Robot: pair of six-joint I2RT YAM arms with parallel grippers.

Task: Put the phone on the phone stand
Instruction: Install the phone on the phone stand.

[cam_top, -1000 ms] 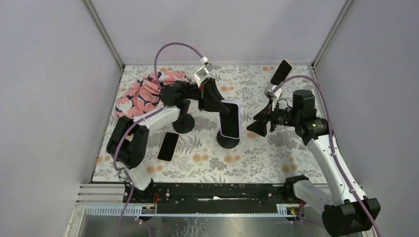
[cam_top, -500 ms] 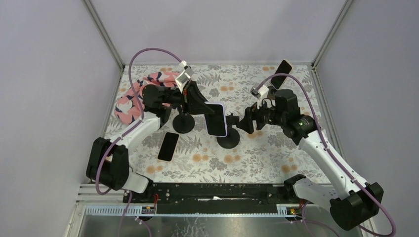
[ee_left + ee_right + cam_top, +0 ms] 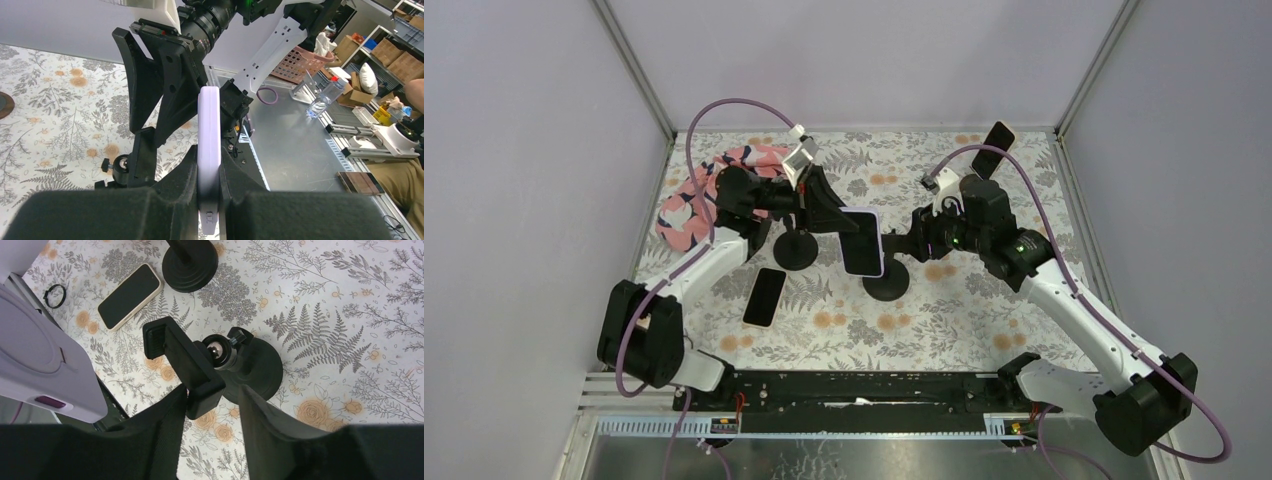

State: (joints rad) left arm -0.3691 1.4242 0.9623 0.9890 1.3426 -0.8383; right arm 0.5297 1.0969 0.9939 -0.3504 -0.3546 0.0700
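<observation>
From above: clamped tight in the left pincer, a lavender phone, upright and raised off the desk, just over the phone stand. Right pincer close in from the other side.

From the left wrist: same phone, pinched edge-on between both fingers.

From the right wrist: fingers parted, straddling the lower end of the stand's clamp. Another phone flat on the desk.

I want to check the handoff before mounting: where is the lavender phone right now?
In the top view the lavender phone hangs mid-table, clamped in the left gripper, just above and left of the black stand base.
</observation>
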